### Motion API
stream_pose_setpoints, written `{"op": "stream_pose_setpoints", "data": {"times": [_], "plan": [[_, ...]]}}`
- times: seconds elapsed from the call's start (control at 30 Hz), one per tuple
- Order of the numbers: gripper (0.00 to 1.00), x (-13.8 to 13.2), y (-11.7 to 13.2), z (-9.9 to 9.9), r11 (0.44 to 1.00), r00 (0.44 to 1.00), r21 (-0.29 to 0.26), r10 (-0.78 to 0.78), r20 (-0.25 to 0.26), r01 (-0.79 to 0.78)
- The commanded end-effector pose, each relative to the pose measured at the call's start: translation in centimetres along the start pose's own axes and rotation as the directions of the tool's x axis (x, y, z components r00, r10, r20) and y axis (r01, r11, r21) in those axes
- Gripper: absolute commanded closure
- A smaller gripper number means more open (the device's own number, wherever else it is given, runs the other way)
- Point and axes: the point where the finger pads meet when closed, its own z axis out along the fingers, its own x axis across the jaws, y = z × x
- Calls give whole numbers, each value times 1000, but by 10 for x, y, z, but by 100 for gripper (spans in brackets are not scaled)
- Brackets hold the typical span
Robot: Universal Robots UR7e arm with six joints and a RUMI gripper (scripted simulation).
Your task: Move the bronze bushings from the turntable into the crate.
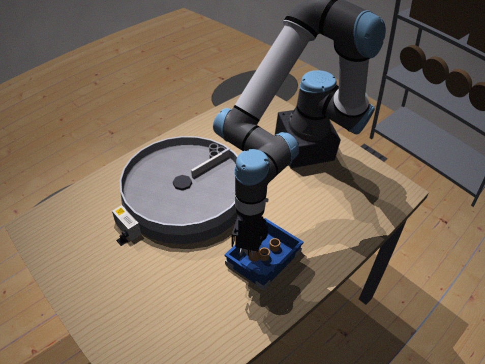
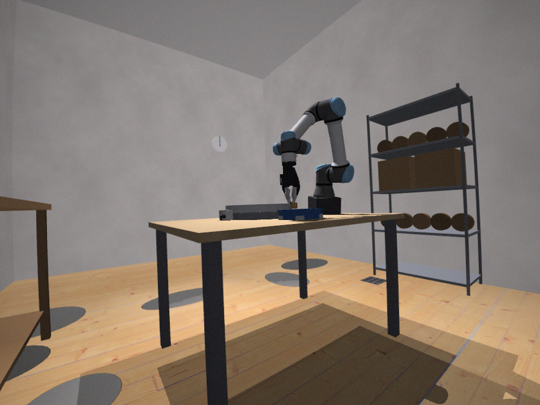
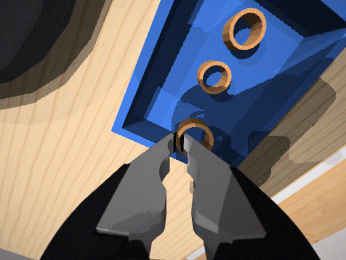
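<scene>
Blue crate [image 1: 235, 257] [image 2: 300, 214] [image 3: 141, 70] first, from the top view: it's sitting on my counter [image 1: 156, 294] [image 2: 196, 228] [image 3: 73, 163], just beside the turntable [image 1: 156, 203] [image 2: 257, 215]. Two bronze bushings are inside, a farther one [image 1: 274, 249] [image 3: 227, 34] and a middle one [image 1: 264, 258] [image 3: 200, 78]. My end effector [image 1: 246, 252] [image 2: 290, 203] [image 3: 178, 133] is over the crate, with a held bronze bushing [image 1: 253, 256] [image 2: 294, 205] [image 3: 193, 123] at its tips. Over on the turntable, the steel bushings [image 1: 210, 147] are bunched up behind a pale divider [image 1: 211, 162]; I can make out at least three, and part of that spot is hidden.

Exterior view: the bushing I've got is up above the crate rim, so yeah, not set down. Can't see into the crate from that low.

Wrist view: I'm clenched on one side of the bushing's wall, one finger inside the ring and one outside. The other two stand apart on the crate floor, openings up.
</scene>
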Motion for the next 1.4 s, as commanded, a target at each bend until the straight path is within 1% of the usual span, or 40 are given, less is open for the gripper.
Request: {"op": "stream_pose_setpoints", "data": {"times": [0.0,0.37,0.73,1.17,1.37], "plan": [[100,0,0,-1,1000,1000,-1,0,1,0],[100,0,0,0,1000,1000,-1,0,1,0],[100,0,0,10,1000,1000,-1,0,1,0],[100,0,1,32,1000,1000,-1,0,1,0],[100,0,1,37,1000,1000,-1,0,1,0]]}}
